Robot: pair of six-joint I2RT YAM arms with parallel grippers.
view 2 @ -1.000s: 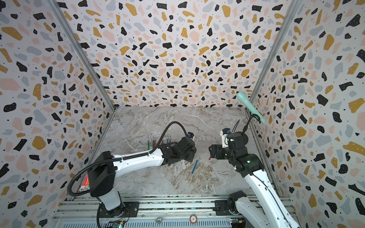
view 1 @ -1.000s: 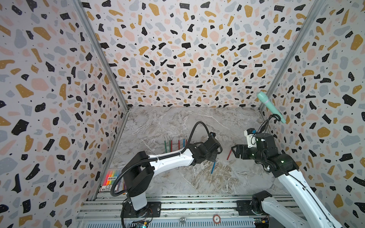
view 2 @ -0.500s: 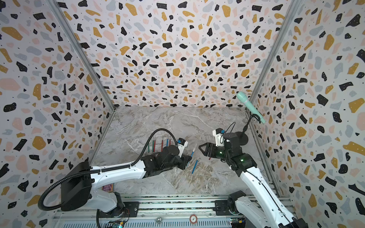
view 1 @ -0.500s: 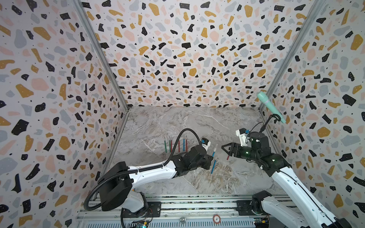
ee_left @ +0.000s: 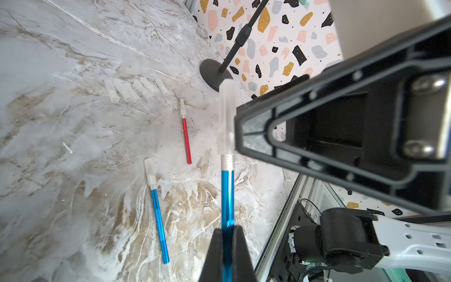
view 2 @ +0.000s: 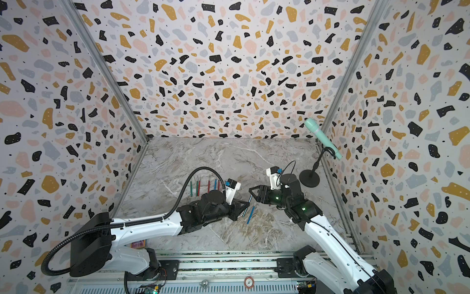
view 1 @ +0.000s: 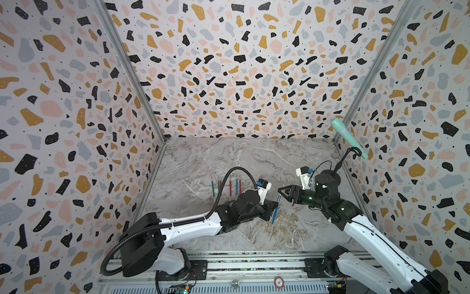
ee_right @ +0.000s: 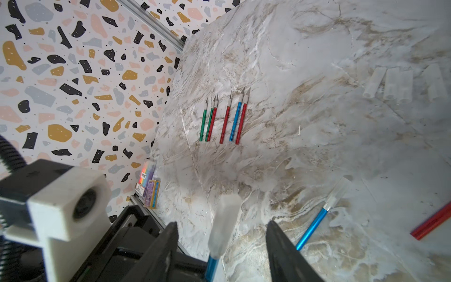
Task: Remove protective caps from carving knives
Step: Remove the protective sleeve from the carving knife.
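Lying near the held knife (ee_left: pixel 227 195): capped blue knife (ee_left: pixel 157 214), loose caps (ee_left: pixel 136 90).

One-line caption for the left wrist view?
Left gripper grips a blue carving knife; right gripper at its clear cap.

A row of thin red, green and blue carving knives (view 1: pixel 230 187) lies toward the left edge of the grey marble-patterned bench (view 1: pixel 254 157). Mid-bench, the black left gripper (view 1: pixel 274 203) clamps a slim blue knife (view 1: pixel 279 198), whose upper end sits just at the tips of the black right gripper (view 1: pixel 282 194). A second blue knife (view 1: pixel 274 215) lies flat just nearer the front edge. A mint-green microphone (view 1: pixel 348 138) stands at the right edge.
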